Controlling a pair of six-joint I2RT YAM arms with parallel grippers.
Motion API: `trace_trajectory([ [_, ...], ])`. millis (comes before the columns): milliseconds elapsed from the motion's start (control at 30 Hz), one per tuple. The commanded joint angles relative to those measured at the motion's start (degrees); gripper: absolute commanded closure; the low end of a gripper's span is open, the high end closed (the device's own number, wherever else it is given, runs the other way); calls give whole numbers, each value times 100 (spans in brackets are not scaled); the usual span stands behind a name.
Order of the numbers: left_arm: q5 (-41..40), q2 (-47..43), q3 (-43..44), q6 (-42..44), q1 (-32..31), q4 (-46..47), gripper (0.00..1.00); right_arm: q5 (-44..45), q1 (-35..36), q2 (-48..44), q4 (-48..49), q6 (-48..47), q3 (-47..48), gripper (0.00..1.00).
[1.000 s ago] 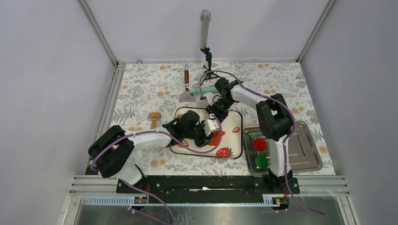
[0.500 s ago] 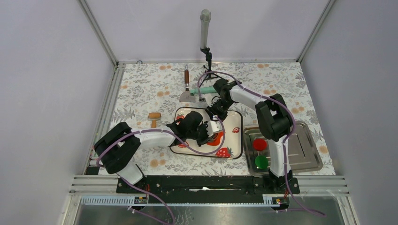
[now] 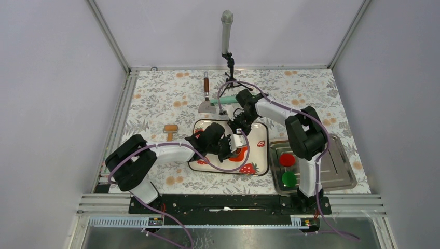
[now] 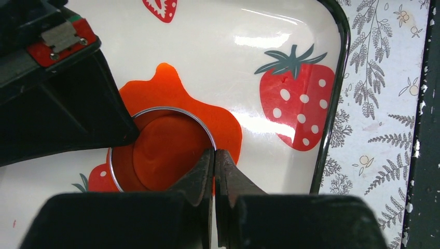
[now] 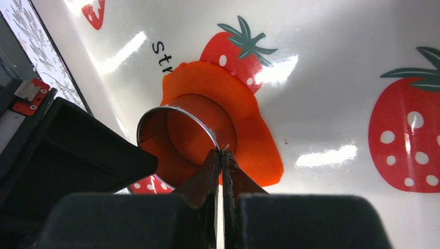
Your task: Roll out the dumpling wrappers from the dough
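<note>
The dough (image 4: pixel 223 124) is a flat, irregular orange-red sheet on the white strawberry tray (image 4: pixel 290 36). It also shows in the right wrist view (image 5: pixel 254 150) and the top view (image 3: pixel 240 154). A metal ring cutter (image 4: pixel 155 108) stands on it, also seen in the right wrist view (image 5: pixel 171 109). Inside the ring the dough shows as a round patch (image 4: pixel 163 150); I cannot tell whether it is a cut wrapper. My left gripper (image 4: pixel 214 151) (image 3: pixel 232 147) is shut on the ring's rim. My right gripper (image 5: pixel 220 151) (image 3: pixel 239 130) is shut on the opposite rim.
A metal tray (image 3: pixel 337 166) at the right holds a crimson disc (image 3: pixel 287 159) and a green disc (image 3: pixel 289 179). A scraper (image 3: pixel 206 104) and a green-handled tool (image 3: pixel 228 98) lie behind the strawberry tray (image 3: pixel 259 155). A small wooden tool (image 3: pixel 169 130) lies to the left. A black stand (image 3: pixel 227 57) rises at the back.
My left arm has shifted a little to the right, bringing its gripper closer to the ring. The right gripper has hardly moved.
</note>
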Motion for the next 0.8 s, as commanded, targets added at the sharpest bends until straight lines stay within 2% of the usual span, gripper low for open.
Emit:
trace_trajectory([
  [0, 55, 184, -15, 69, -8, -82, 100, 601, 71, -220, 162, -5, -498, 100],
  [267, 67, 348, -214, -30, 256, -56, 100, 803, 71, -332, 245, 326, -966, 100],
  [767, 238, 445, -226, 333, 667, -355, 100, 959, 70, -773, 129, 666, -1551, 100],
])
